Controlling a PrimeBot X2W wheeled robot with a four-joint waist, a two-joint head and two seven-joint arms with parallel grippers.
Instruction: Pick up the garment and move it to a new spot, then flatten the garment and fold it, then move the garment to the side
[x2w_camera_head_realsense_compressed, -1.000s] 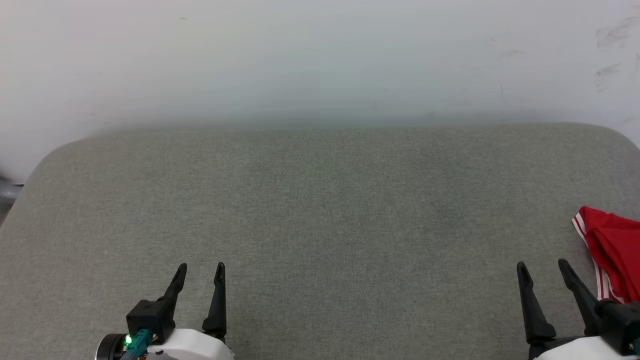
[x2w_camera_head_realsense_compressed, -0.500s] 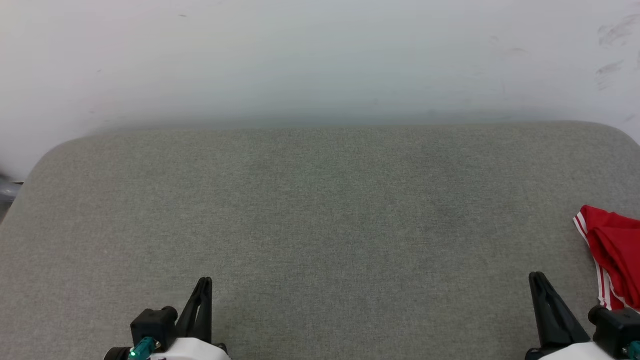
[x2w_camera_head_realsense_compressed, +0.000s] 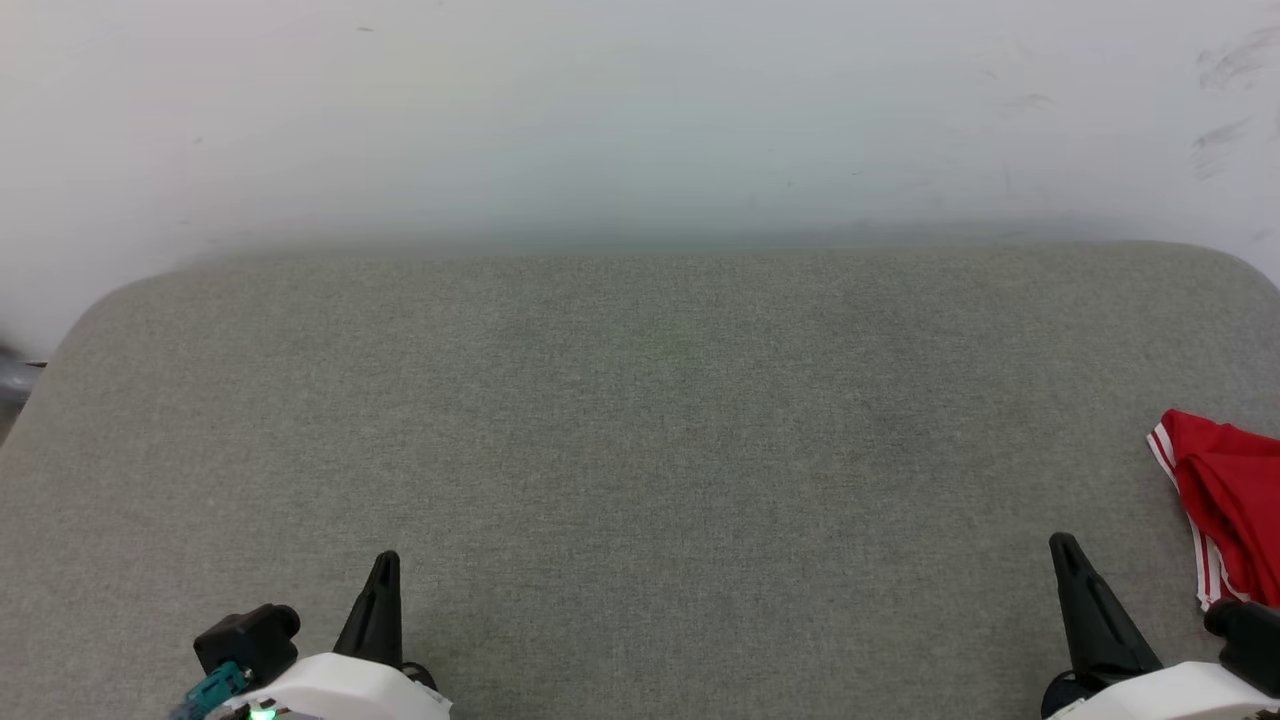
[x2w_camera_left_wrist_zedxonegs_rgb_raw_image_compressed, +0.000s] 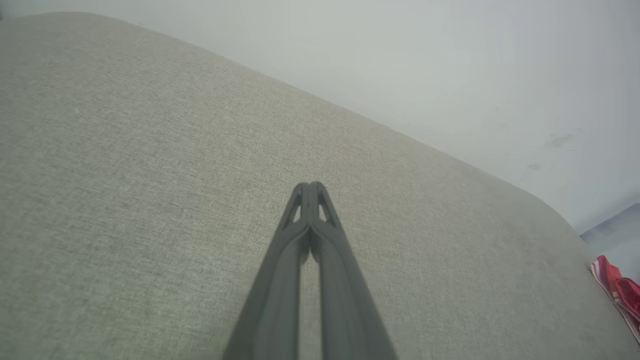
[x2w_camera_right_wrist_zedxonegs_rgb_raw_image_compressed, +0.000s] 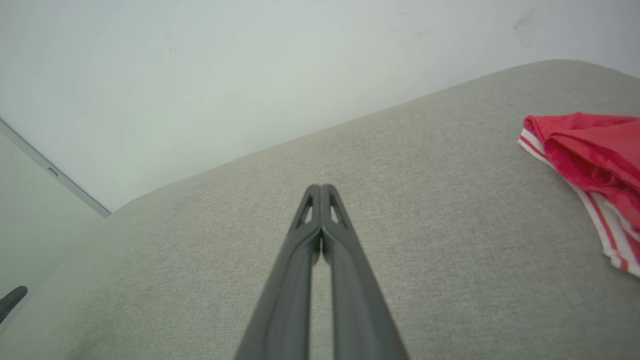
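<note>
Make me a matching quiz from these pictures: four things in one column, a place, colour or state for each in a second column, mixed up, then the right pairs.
Column one
1. garment
2. left gripper
3. right gripper
4. padded surface

Column two
A. grey woven fabric
B. shut, at the lower left of the head view
C. red with striped trim, bunched at the right edge
D. shut, at the lower right, close to the red cloth

Pairs: 1-C, 2-B, 3-D, 4-A
</note>
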